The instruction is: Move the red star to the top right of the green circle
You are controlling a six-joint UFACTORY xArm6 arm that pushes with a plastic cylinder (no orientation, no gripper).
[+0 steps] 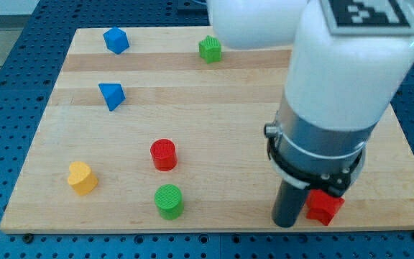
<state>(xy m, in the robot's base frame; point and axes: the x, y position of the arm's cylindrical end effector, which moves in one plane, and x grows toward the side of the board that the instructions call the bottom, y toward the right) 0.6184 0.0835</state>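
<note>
— where's the red star?
— near the view's bottom right, touching my tip on the view's right side.
— and the green circle?
— well apart, toward the view's left, just below the red cylinder.
— any pincer?
— none visible, only a rod.

A pale wooden board fills most of the view, its grain running in long bands from the view's left to the view's right, some lighter, some darker. Around the board on every side lies a blue perforated surface, dotted with regular rows of small holes. Beyond the board's top left corner a strip of light grey ground shows. The light is even and soft, with faint shadows.
</note>
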